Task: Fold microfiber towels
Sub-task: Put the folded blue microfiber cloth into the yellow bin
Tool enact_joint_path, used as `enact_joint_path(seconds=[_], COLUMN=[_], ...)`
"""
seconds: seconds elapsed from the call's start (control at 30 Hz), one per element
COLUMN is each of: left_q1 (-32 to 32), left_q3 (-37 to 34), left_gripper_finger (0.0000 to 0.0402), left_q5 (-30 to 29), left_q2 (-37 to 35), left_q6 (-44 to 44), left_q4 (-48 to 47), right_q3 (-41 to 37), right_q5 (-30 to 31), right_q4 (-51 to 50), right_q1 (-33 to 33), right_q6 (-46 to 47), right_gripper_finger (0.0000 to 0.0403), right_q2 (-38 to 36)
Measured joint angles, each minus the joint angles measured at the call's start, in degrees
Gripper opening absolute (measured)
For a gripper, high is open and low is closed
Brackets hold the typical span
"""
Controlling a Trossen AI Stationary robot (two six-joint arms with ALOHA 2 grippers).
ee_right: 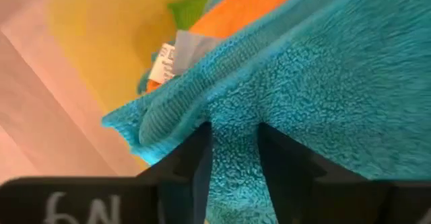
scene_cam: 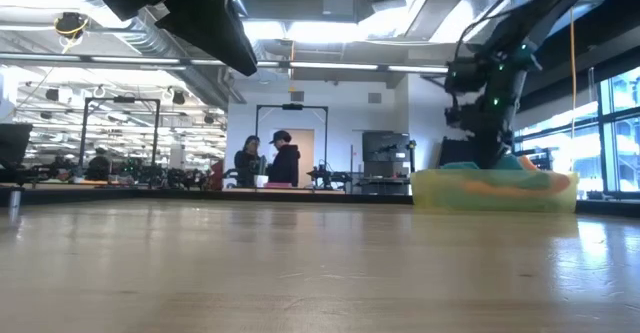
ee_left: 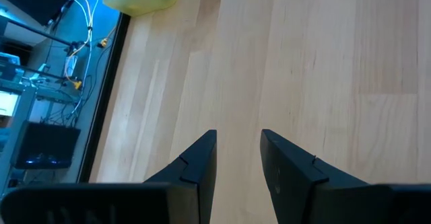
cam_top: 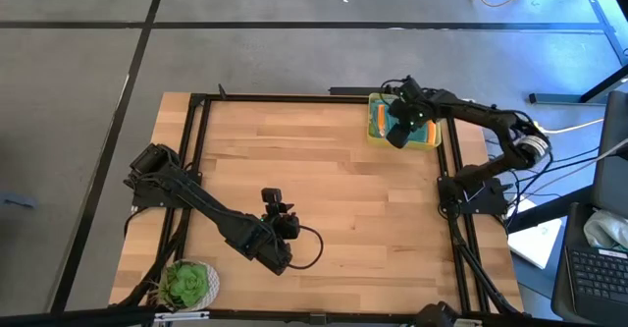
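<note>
Up in the yellow tray [cam_top: 376,131] at the desk's [cam_top: 324,199] far right corner, the fluffy teal towel [ee_right: 337,83] bunches over orange [ee_right: 249,5] and green [ee_right: 188,9] ones; the right hand [ee_right: 234,167] is part open above it. The left hand [ee_left: 238,160] hovers half-open, empty.

The microfiber towels [cam_top: 377,121] are piled, unfolded, in a yellow tray [cam_top: 432,140] at about one o'clock on the counter [cam_top: 324,199]. A teal towel [ee_right: 323,83] is seen uppermost, over an orange towel [ee_right: 249,9] and a lime green towel [ee_right: 188,9]; a white tag [ee_right: 163,61] shows.
</note>
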Motion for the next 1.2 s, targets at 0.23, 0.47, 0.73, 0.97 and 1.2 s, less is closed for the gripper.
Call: enact_joint_path(seconds=[0.23,0.47,0.73,0.97,1.2], left_q1=[0.69,0.7,0.7,0.42,0.55], left_q3=[0.0,0.0,0.0,0.0,0.0], left_gripper_finger=[0.0108,0.0108,0.0108,0.0108,0.0108], left_q5=[0.03,0.05,0.12,0.16,-0.28], left_q2=[0.0,0.0,0.0,0.0,0.0], left_q6=[0.35,0.56,1.06,0.65,0.6], left_q4=[0.01,-0.01,-0.02,-0.16,-0.01], right_q3=[0.04,3.1,4.66,3.99,0.73], right_q5=[0.06,0.84,12.86,20.69,24.71], right_q4=[2.64,1.33,3.0,-3.1,4.24], right_q1=[-0.02,-0.02,-0.62,-2.22,-5.05], right_q6=[-1.64,-2.7,-3.56,0.12,0.39], right_gripper_finger=[0.01,0.01,0.01,0.01,0.01], right_q2=[5.38,0.76,-5.22,-4.51,-3.73])
